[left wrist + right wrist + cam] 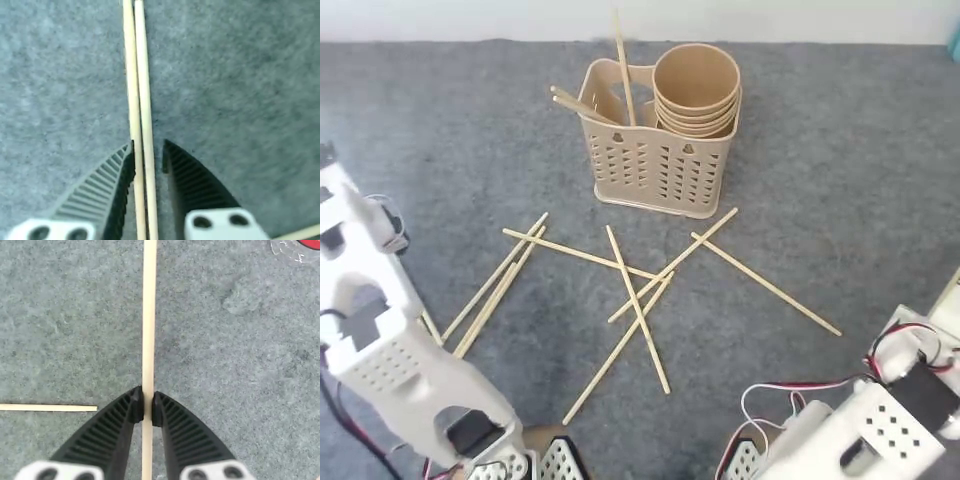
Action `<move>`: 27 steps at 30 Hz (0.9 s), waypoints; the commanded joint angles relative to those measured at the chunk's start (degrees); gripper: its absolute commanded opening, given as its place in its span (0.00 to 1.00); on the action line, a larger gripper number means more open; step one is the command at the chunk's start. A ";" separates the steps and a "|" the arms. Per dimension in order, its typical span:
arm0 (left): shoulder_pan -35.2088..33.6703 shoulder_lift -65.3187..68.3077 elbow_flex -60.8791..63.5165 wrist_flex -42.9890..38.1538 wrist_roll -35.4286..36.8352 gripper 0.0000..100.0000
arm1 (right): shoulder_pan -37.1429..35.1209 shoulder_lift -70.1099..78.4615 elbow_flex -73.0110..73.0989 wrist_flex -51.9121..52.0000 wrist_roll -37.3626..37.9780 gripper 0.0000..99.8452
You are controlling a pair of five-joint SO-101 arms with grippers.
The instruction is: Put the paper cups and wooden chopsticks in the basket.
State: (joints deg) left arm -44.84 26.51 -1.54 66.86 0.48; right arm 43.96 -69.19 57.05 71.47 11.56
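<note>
The right gripper (147, 392) is closed on a single chopstick (149, 315), pinching it from both sides. The left gripper (148, 145) stands open around a chopstick pair (142, 75) lying side by side: one jaw touches the nearer stick, the other jaw is just clear.

The basket (655, 170) stands toward the far edge of the desk (840, 150), with the cups (697, 85) stacked inside it and a few sticks already leaning there. More loose chopsticks (638, 300) lie crossed mid-desk.

The left grasp looks the riskier one. When the jaws close on two round sticks, one may ride over the other or squirt free. The right hold seems to sit close to one end, so the long free length could swing and catch the basket rim or knock the leaning sticks. If a held stick is dragged through the crossed pile, the others would scatter.
</note>
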 commanded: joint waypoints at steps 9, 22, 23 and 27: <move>0.35 0.26 -1.10 -1.93 -0.44 0.13 | -0.22 -1.36 -0.26 -0.48 0.18 0.01; 2.29 0.26 12.62 -16.44 -0.62 0.12 | -0.13 -1.36 -0.26 -0.40 0.26 0.01; 2.20 0.26 12.97 -16.88 -0.62 0.10 | -0.13 -1.36 -0.26 -0.40 0.35 0.01; 2.20 -0.26 13.14 -16.79 -0.62 0.01 | -0.13 -1.36 -0.26 0.48 0.53 0.01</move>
State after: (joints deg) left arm -42.46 26.24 10.51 51.38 0.40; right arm 43.96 -69.19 57.05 71.47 11.56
